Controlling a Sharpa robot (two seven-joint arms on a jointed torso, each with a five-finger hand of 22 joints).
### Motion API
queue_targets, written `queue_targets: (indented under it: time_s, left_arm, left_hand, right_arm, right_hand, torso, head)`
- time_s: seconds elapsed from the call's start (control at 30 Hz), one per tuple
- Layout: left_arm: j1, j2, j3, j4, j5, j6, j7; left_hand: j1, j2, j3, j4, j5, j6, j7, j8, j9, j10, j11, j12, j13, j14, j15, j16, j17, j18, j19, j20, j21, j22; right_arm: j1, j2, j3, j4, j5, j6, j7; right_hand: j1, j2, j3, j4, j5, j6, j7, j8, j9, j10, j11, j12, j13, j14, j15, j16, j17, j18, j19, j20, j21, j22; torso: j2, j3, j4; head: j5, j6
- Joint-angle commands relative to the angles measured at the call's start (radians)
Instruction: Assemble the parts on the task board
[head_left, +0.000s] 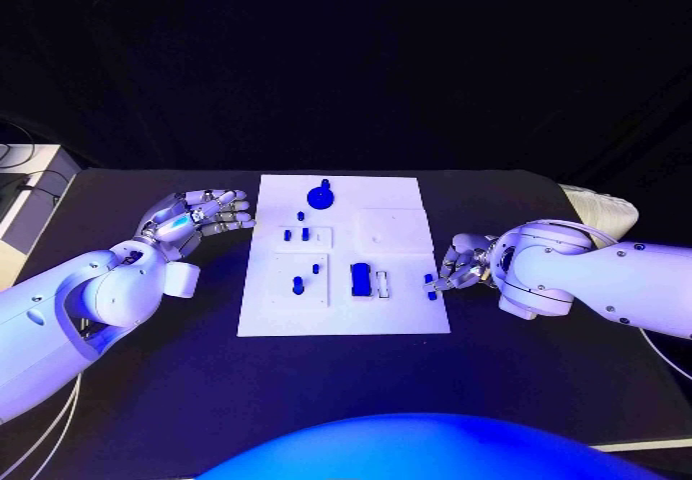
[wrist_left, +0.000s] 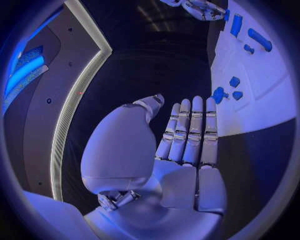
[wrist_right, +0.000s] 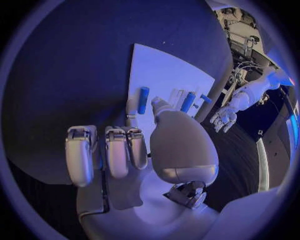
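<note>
The white task board (head_left: 404, 235) lies mid-table. On it are a blue disc with a peg (head_left: 320, 195), several small blue pegs (head_left: 299, 285) and a blue block (head_left: 361, 282). My left hand (head_left: 195, 218) hovers left of the board, empty, fingers spread; its flat palm and straight fingers (wrist_left: 187, 135) face the board (wrist_left: 262, 105). My right hand (head_left: 464, 262) is at the board's right edge, fingertips at a long blue part (head_left: 430, 280). In the right wrist view that part (wrist_right: 144, 100) lies on the board (wrist_right: 165, 75) between thumb and a fingertip; whether it is gripped is unclear.
A white piece (head_left: 384, 284) sits beside the blue block. Two more blue parts (wrist_right: 187, 101) lie farther along the board. A white object (head_left: 599, 208) rests at the table's far right, behind my right arm. Pale equipment (head_left: 26, 190) stands at the left edge.
</note>
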Motion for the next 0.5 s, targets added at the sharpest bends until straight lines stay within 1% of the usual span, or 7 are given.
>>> queue_targets:
  time_s: [0.03,0.23,0.43,0.5]
  left_arm:
    - [0.000,0.000,0.001,0.003,0.003,0.017,0.011]
    - [-0.001,-0.001,0.001,0.003,0.003,0.018,0.010]
    - [-0.001,-0.002,0.001,0.003,0.003,0.018,0.010]
    - [-0.002,-0.002,0.001,0.004,0.003,0.018,0.008]
  left_hand:
    - [-0.002,0.004,-0.002,0.002,0.000,0.003,-0.001,0.002,-0.001,-0.001,0.000,-0.003,0.001,0.006,0.002,-0.004,0.001,0.011,0.005,0.002,-0.006,-0.001]
    - [-0.002,0.004,-0.003,0.003,0.001,0.003,-0.001,0.002,-0.001,-0.001,0.000,-0.003,0.001,0.006,0.003,-0.005,0.002,0.012,0.005,0.002,-0.007,-0.002]
    - [-0.002,0.004,-0.003,0.003,0.001,0.003,-0.001,0.002,-0.001,-0.001,0.000,-0.003,0.001,0.006,0.003,-0.005,0.002,0.012,0.005,0.002,-0.007,-0.002]
    - [-0.002,0.004,-0.003,0.003,0.001,0.003,-0.001,0.002,-0.001,-0.001,0.000,-0.003,0.001,0.006,0.003,-0.005,0.002,0.012,0.005,0.002,-0.007,-0.002]
  right_arm:
    - [-0.005,0.008,-0.001,-0.007,-0.061,0.004,-0.027]
    - [-0.014,0.027,-0.002,-0.014,-0.089,-0.011,-0.026]
    - [-0.019,0.040,-0.002,-0.017,-0.104,-0.016,-0.025]
    - [-0.022,0.045,-0.002,-0.019,-0.113,-0.015,-0.028]
  right_hand:
    - [-0.005,0.002,-0.006,-0.003,0.003,0.004,-0.003,0.006,0.002,0.103,-0.004,-0.005,0.261,0.098,-0.004,-0.002,0.237,-0.005,0.095,-0.010,0.003,0.251]
    - [0.010,0.003,-0.007,-0.006,0.002,-0.003,-0.002,0.003,0.007,0.103,-0.004,-0.004,0.262,0.098,-0.005,-0.002,0.238,-0.005,0.095,-0.010,0.003,0.251]
    - [0.028,0.005,-0.007,-0.007,0.000,-0.007,-0.001,0.001,0.013,0.103,-0.004,-0.004,0.262,0.098,-0.004,-0.002,0.237,-0.005,0.095,-0.011,0.001,0.251]
    - [0.059,0.011,0.001,-0.011,0.010,-0.010,-0.001,-0.002,0.018,0.103,-0.003,-0.004,0.262,0.098,-0.004,-0.002,0.237,-0.005,0.095,-0.011,0.002,0.251]
  torso:
    - [0.000,0.0004,-0.0011]
    - [0.001,0.0026,-0.0005]
    - [0.001,0.0016,-0.0007]
    - [0.001,0.0010,-0.0008]
  head:
    - [0.001,-0.001]
    - [0.003,-0.001]
    - [0.004,-0.002]
    - [0.004,-0.004]
